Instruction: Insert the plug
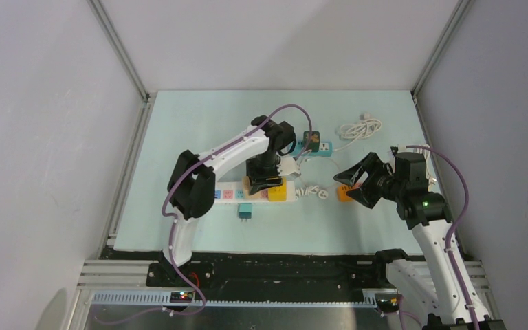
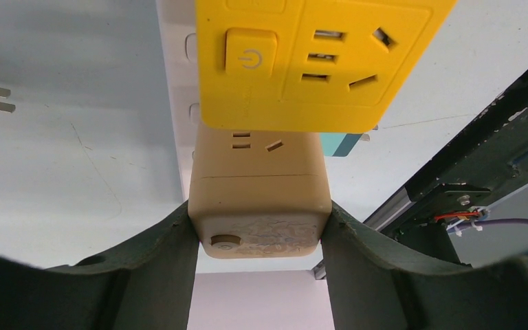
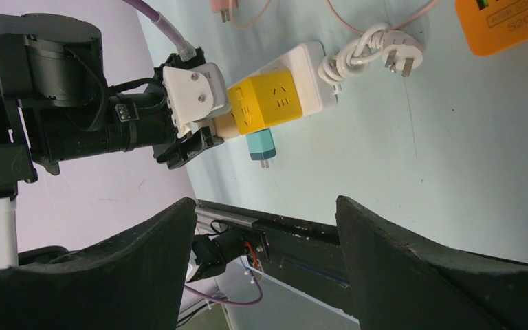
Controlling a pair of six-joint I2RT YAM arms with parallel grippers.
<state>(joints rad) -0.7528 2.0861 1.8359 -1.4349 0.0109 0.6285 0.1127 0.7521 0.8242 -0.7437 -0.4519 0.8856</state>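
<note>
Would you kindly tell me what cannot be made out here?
- Prongs of the beige adapter, held in the left gripper: left wrist view, beneath its own body; top view, the arm covers them.
- The orange box: right wrist view, cut by the top edge; label too small.
- Sockets of the power strip: left wrist view, under the yellow adapter.

Left tool (image 1: pixel 266 180) points down, clamped on the beige adapter (image 2: pixel 258 192) — right tool (image 1: pixel 353 185) hovers, fingers spread.

overhead looks down from behind; both wrist views, left very close, share the power strip (image 3: pixel 313 58).
</note>
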